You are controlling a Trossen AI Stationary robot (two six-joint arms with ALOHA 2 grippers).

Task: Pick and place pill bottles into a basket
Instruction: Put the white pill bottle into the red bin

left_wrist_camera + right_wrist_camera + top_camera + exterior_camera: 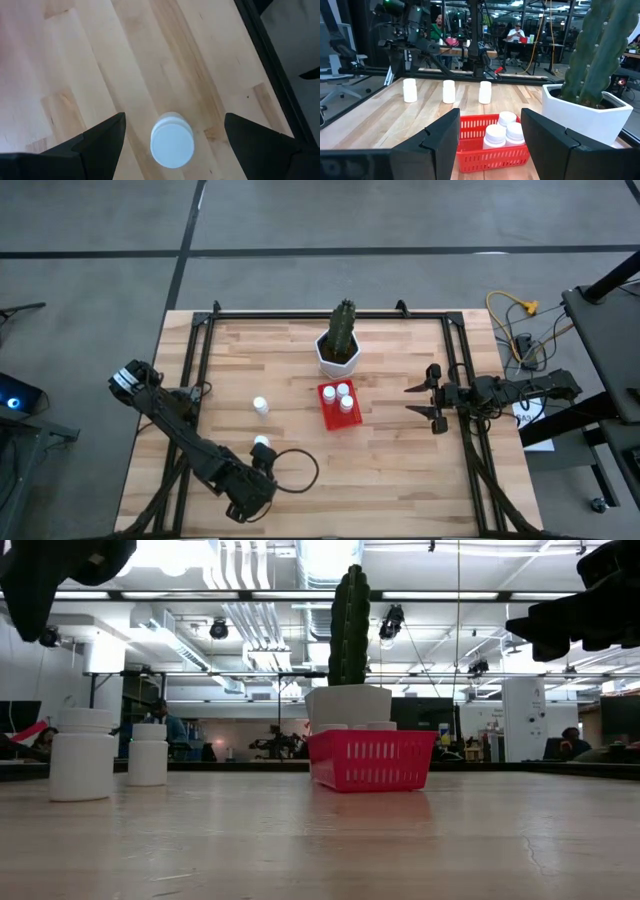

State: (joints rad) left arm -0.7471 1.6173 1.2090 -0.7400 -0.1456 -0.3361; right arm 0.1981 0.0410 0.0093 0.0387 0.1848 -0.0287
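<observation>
The left gripper (pixel 172 131) hangs over the front left part of the light wooden table (pixel 420 470), with its two dark fingers spread wide. A small white cylindrical pill bottle with a round cap (pixel 172 144) stands upright on the wood directly below, between the fingers but not touching them. Its long axis is vertical, so I judge that the gripper needs only to go straight down and close. The small bright red plastic basket with mesh sides (pixel 330 419) stands near the table centre, just in front of the white pot with a green cactus (pixel 340 352), and already holds three bottles. The right gripper (pixel 422 401) waits, half open, near the right edge.
</observation>
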